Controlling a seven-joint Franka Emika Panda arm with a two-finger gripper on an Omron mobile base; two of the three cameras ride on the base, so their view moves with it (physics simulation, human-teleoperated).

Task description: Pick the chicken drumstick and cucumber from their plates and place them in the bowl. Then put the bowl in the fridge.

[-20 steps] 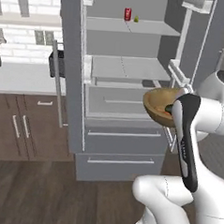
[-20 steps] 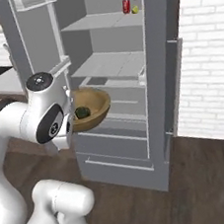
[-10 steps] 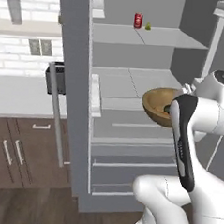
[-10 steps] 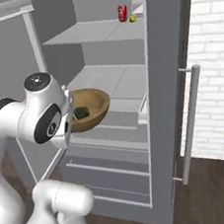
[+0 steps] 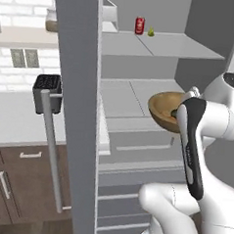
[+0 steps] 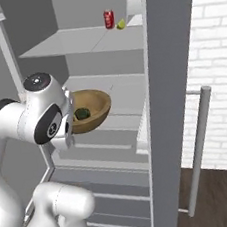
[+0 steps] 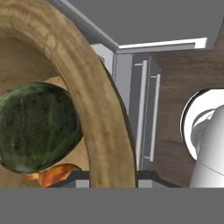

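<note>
Left base view: the bowl [image 5: 164, 108] hung level in front of the open fridge [image 5: 140, 91], at the height of the middle shelf [image 5: 135, 98] and just short of its front edge. It was kept upright, presumably so the food would not spill. The arm's dark-banded link crossed the bowl's near side, hiding the gripper itself. A red can [image 5: 139, 25] and a small green fruit [image 5: 150, 32] stood far back on the top shelf, well above the bowl. The fridge's left door [image 5: 75, 111], swung open, stood well to the bowl's left.

Right base view: the bowl [image 6: 90, 110] sat against the wrist, its far rim reaching toward the middle shelf [image 6: 118, 92]. The cucumber [image 6: 81, 113] showed as a dark green lump inside the bowl. The shelf ahead of the bowl looked bare, a fair landing spot. The right door [image 6: 171, 98] stood just right of the bowl.

Hand view: the gripper [image 7: 111, 175] was clamped narrow on the bowl's rim [image 7: 100, 118], which ran straight up from between the tips, so the bowl was carried by its near wall. Inside the rim lay the cucumber [image 7: 37, 127], and below it an orange sliver, probably the chicken drumstick [image 7: 54, 174]. Both foods were loaded; only setting the bowl on a shelf remained.
</note>
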